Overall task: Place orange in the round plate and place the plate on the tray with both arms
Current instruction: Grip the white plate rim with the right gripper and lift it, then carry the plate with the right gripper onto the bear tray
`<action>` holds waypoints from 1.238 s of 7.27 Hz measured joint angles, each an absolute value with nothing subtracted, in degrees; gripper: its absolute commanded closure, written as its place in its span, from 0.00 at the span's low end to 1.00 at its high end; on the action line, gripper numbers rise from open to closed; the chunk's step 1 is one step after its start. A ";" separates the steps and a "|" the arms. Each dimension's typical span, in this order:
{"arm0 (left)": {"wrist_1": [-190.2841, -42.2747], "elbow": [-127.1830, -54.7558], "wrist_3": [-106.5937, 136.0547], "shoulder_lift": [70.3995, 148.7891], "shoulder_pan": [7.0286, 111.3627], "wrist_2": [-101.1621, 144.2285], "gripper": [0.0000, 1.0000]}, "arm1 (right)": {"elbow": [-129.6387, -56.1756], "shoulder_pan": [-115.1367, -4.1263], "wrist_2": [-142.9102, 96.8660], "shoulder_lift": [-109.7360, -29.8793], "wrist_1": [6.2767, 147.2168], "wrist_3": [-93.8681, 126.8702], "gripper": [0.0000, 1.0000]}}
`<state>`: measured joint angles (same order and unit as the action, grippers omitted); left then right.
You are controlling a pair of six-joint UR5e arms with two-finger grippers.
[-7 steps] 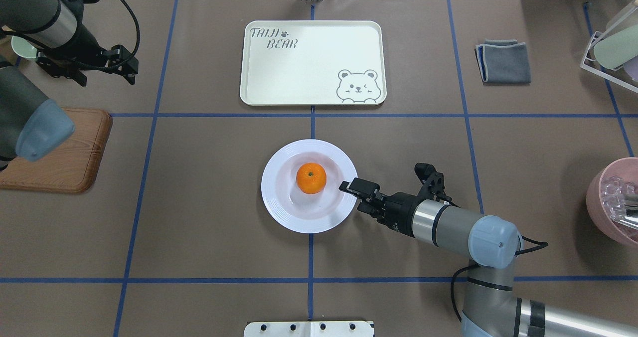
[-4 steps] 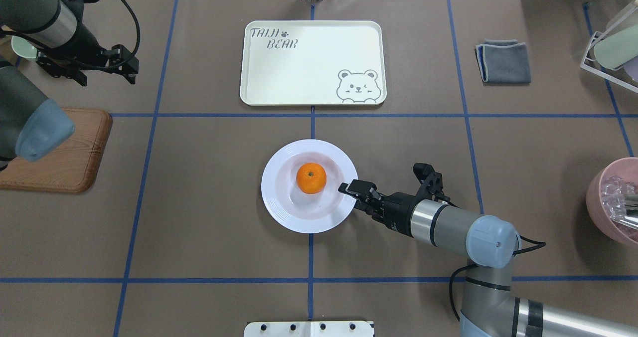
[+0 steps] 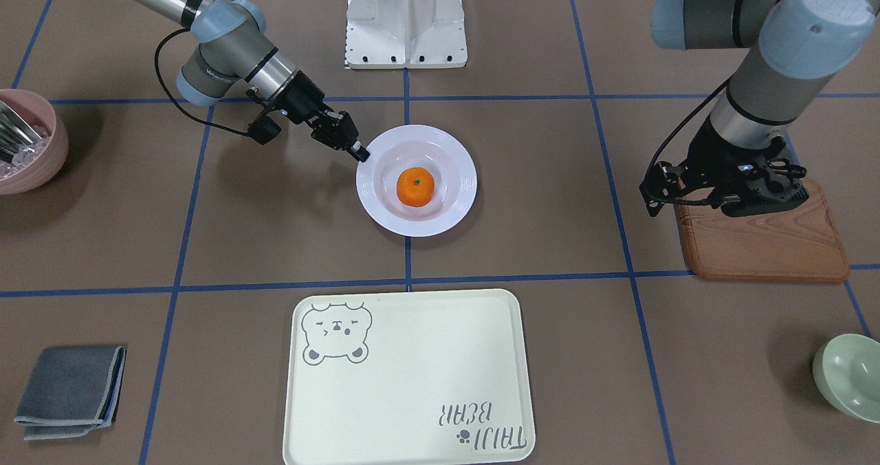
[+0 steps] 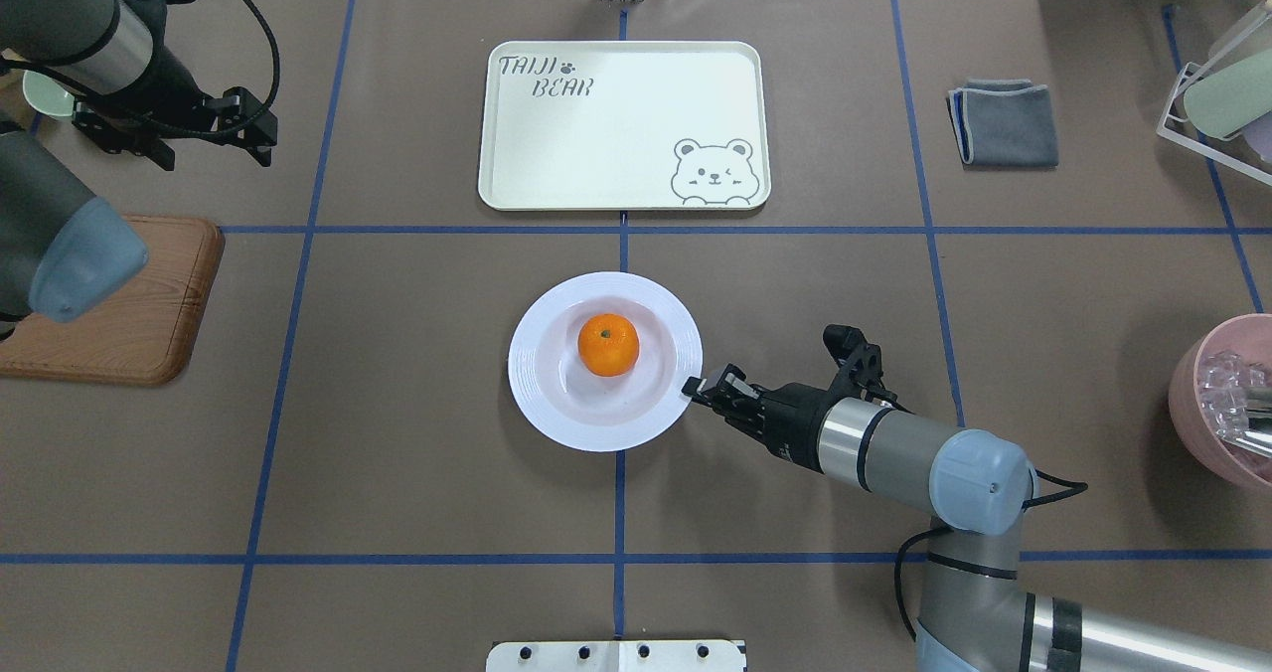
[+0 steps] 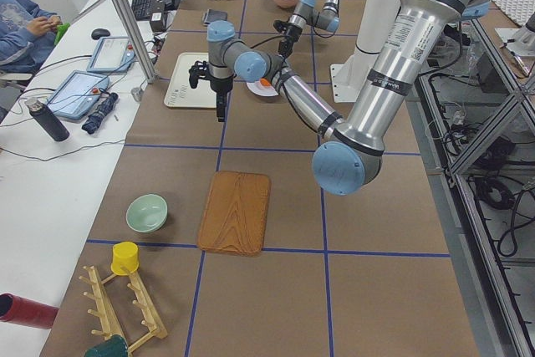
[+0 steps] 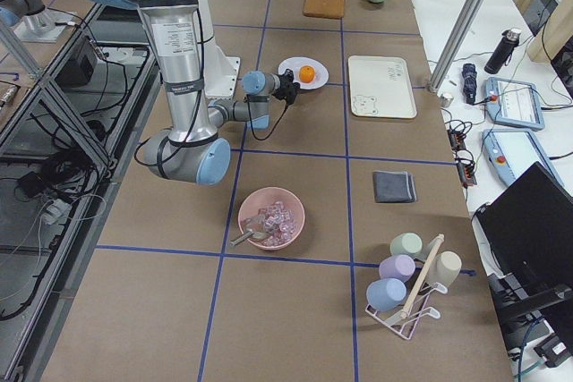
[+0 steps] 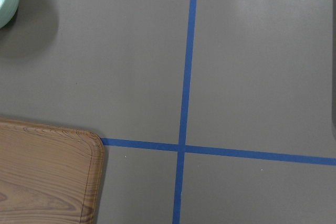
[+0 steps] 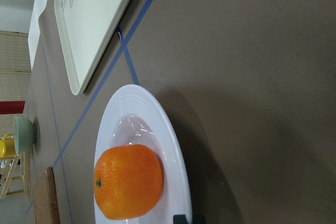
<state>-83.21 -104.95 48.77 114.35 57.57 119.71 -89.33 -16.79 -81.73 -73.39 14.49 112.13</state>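
Observation:
The orange [image 4: 608, 345] lies in the sunken centre of the white round plate [image 4: 542, 399], mid-table. My right gripper [image 4: 693, 386] is shut on the plate's near-right rim; in the front view it [image 3: 362, 155] meets the rim, and one dark fingertip [image 8: 181, 217] shows on it in the right wrist view, beside the orange [image 8: 128, 182]. The cream tray [image 4: 616, 125] with its bear drawing lies bare beyond the plate. My left gripper [image 4: 169, 145] hangs open at the far left, over the table by the wooden board, holding nothing.
A brown wooden board [image 4: 129, 324] lies at the left edge, with a pale green bowl [image 3: 849, 375] beyond it. A folded grey cloth [image 4: 1004, 123] is at the back right, a pink bowl [image 4: 1222, 404] and a cup rack [image 4: 1217, 95] at the right edge.
The right gripper has closed on the plate's rim, and the plate with the orange has shifted a little to the left and away from the robot. The left arm has hardly moved.

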 measured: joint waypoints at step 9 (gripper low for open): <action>-82.88 -106.28 48.95 114.47 57.79 119.71 0.02 | -90.17 -18.52 -78.29 -73.07 3.41 113.44 1.00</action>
<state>-82.88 -106.28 48.95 114.47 57.79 119.71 -90.17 -18.52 -78.29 -73.07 3.41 113.44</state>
